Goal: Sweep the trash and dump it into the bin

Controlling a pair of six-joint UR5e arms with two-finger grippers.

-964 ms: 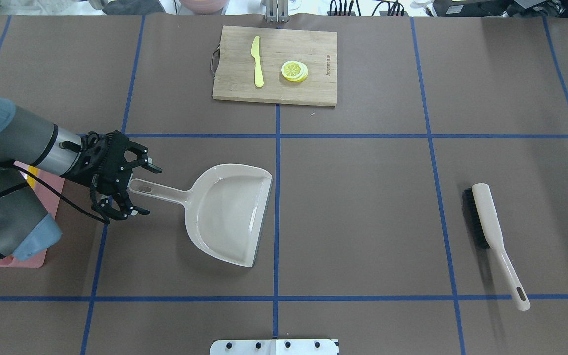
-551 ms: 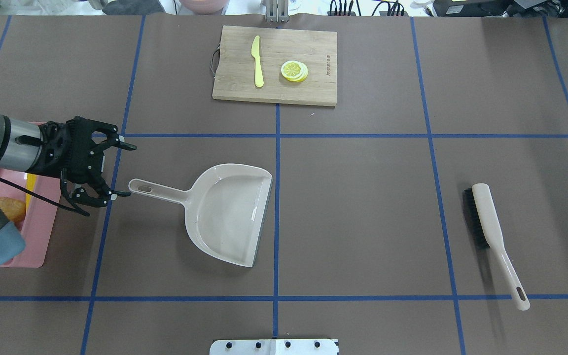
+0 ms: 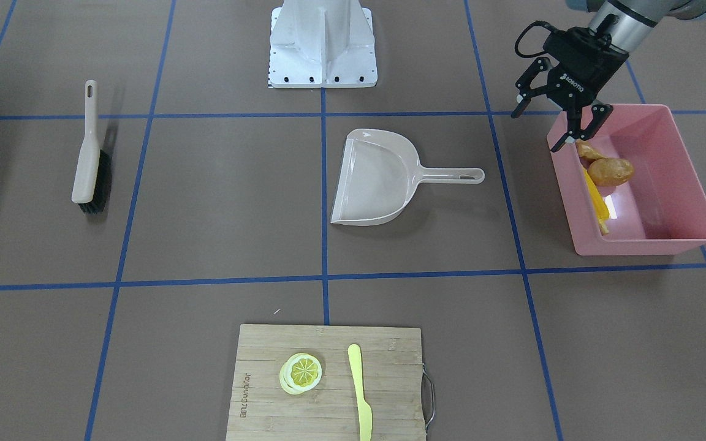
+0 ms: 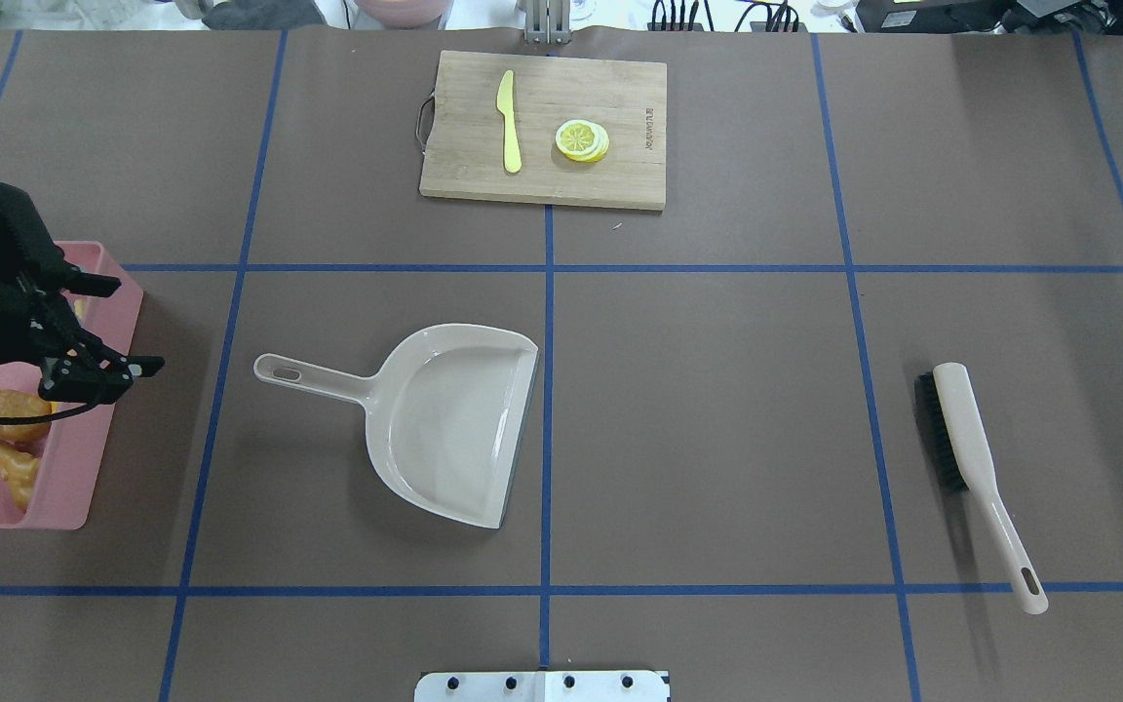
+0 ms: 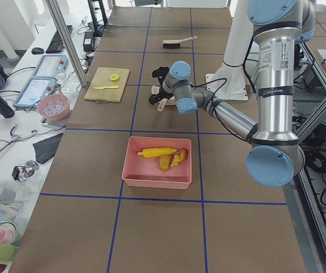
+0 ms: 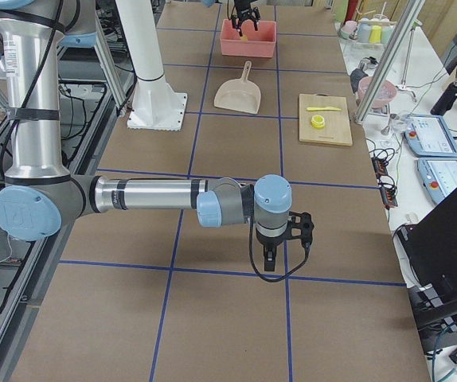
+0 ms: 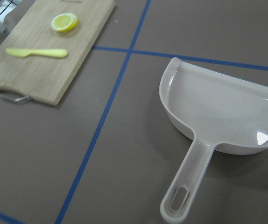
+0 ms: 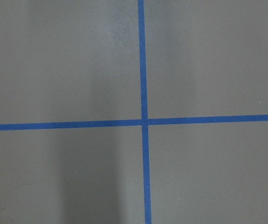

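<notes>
The pink bin (image 3: 665, 236) stands at the table's left end and also shows in the overhead view (image 4: 84, 487). In it lie the corn cob (image 3: 595, 199), the brown potato (image 3: 611, 171) and the tan ginger root (image 3: 586, 150). My left gripper (image 3: 540, 128) hovers above the bin's inner wall, open and empty; the overhead view shows it (image 4: 137, 325) at the left edge. My right gripper (image 6: 267, 259) shows only in the exterior right view, low over bare table, and it is open.
A beige dustpan (image 4: 454, 419) lies empty near the table's middle, handle toward the bin. A brush (image 4: 961, 429) lies at the right. A cutting board (image 4: 620, 175) at the far edge holds a pale yellow knife (image 4: 509, 122) and a lemon slice (image 4: 581, 139).
My left gripper has moved left, away from the dustpan handle and over the bin's edge, staying open. The arm has drawn back and uncovered the bin. The dustpan has not moved.
</notes>
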